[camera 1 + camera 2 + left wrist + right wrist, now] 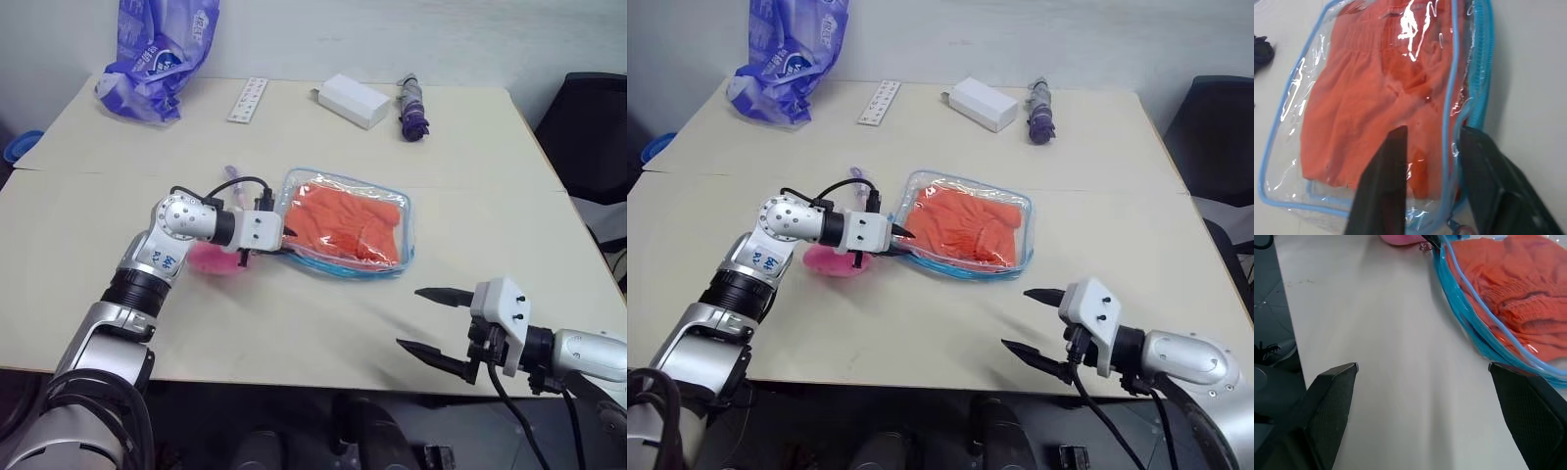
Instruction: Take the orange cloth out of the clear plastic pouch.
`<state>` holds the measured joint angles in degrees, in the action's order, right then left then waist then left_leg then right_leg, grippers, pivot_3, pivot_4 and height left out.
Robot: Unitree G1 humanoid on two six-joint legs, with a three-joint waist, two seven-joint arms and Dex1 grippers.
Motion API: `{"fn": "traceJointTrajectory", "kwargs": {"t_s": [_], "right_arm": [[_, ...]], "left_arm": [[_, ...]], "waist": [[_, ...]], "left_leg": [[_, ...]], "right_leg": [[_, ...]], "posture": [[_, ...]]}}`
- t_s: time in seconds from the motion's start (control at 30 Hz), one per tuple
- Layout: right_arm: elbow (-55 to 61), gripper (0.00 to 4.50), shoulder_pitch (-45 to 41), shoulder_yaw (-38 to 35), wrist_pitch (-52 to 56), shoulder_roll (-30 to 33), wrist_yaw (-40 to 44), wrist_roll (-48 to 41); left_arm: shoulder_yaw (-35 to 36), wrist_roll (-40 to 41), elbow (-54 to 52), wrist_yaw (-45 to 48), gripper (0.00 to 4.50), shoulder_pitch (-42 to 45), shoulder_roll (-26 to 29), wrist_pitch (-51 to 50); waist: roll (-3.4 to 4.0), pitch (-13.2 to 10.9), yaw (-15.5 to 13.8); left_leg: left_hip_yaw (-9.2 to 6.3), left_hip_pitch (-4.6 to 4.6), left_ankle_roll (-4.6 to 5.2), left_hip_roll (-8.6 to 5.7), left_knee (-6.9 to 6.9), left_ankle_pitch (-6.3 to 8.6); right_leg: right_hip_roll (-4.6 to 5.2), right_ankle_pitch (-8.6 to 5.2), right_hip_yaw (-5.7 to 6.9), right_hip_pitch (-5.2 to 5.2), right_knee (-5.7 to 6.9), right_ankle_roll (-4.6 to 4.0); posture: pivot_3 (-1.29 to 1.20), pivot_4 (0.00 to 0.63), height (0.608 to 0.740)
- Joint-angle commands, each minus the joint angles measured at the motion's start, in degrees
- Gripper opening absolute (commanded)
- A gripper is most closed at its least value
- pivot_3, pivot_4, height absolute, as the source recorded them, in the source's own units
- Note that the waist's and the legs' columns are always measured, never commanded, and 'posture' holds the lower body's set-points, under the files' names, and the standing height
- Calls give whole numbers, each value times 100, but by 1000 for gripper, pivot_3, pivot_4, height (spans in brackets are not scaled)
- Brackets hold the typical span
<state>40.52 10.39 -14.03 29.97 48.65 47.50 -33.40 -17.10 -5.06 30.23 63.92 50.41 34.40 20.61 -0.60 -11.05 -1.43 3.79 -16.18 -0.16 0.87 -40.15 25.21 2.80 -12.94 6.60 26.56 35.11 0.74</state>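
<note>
We have the left end effector (281, 238) closing on the pouch (402, 233) edge, the right one (427, 320) is wide apart, and the cloth (348, 223) is still fully inside.

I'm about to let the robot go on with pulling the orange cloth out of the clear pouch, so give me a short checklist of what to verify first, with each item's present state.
1. Orange cloth inside the clear plastic pouch: ok, it lies wholly inside.
2. Left gripper at the pouch's near end: ok, its fingers straddle the blue edging.
3. Left gripper's firm hold on the pouch: cannot tell; the fingers look partly closed.
4. Zipper open: cannot tell.
5. Right gripper ready: ok, open, apart from the pouch over bare table.
6. Pink plush lump out of the way: not ok, it lies right beneath the left gripper.
</note>
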Motion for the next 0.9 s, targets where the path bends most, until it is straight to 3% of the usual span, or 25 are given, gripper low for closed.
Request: {"fn": "traceJointTrajectory", "kwargs": {"t_s": [0.03, 0.1, 0.2, 0.33, 0.53, 0.63, 0.8, 0.9], "right_arm": [[186, 4500, -34, -83, -151, -12, -26, 61], [145, 4500, -146, 25, -145, -29, -66, 120], [-41, 3887, -746, 525, -178, -240, -300, 356], [-479, 2490, -1612, 1434, -459, -464, -453, 1149], [-1826, 339, -3025, 2765, -1258, -827, -793, 2938], [-2629, 567, -3477, 3053, -1744, -1044, -1085, 3619], [-3413, 2210, -3644, 3324, -2479, -1114, -1313, 4460], [-3373, 3201, -3514, 3243, -2541, -1208, -1178, 4378]], "left_arm": [[193, 598, -378, 419, 47, 30, -143, -1039], [370, 1189, -856, 701, 15, -67, -270, -2170], [690, 1719, -1314, 615, 0, -62, -411, -3364], [932, 1965, -1561, 383, 0, -21, -483, -4169], [917, 1962, -1825, 216, 0, -100, -537, -4396], [905, 1962, -1932, 131, 0, -136, -596, -4439], [895, 1990, -2208, 53, 0, -263, -635, -4549], [871, 1961, -2326, 24, 0, -349, -620, -4535]], "waist": [[0, 0, -2], [0, 0, 1], [-2, 1, 27], [-2, 1, 64], [-1, 1, 79], [-1, 1, 81], [-1, 1, 70], [-1, 1, 87]], "left_leg": [[0, 0, 0, 0, 0, 0], [0, -1, 1, -3, -1, 0], [-5, -2, 2, 2, -3, 0], [-3, 4, -1, 3, -4, -1], [-1, 1, -1, 3, -7, -2], [-2, 1, -2, 4, -8, -2], [0, -1, -2, 19, -27, -2], [0, -2, -2, 23, -27, -2]], "right_leg": [[0, 0, 0, 0, 0, 0], [-4, 0, 0, -1, 1, 0], [-9, 0, -4, -1, 0, 0], [-12, 0, -18, 0, 6, -1], [-8, 0, -22, 4, 9, -2], [-8, 0, -21, 6, 9, -2], [2, 0, 2, 15, 8, -3], [1, 0, 2, 15, 7, -3]], "posture": [[0, 150, 740], [0, 150, 740], [0, 150, 740], [0, 150, 740], [0, 150, 740], [0, 150, 740], [0, 150, 740], [0, 150, 740]]}}
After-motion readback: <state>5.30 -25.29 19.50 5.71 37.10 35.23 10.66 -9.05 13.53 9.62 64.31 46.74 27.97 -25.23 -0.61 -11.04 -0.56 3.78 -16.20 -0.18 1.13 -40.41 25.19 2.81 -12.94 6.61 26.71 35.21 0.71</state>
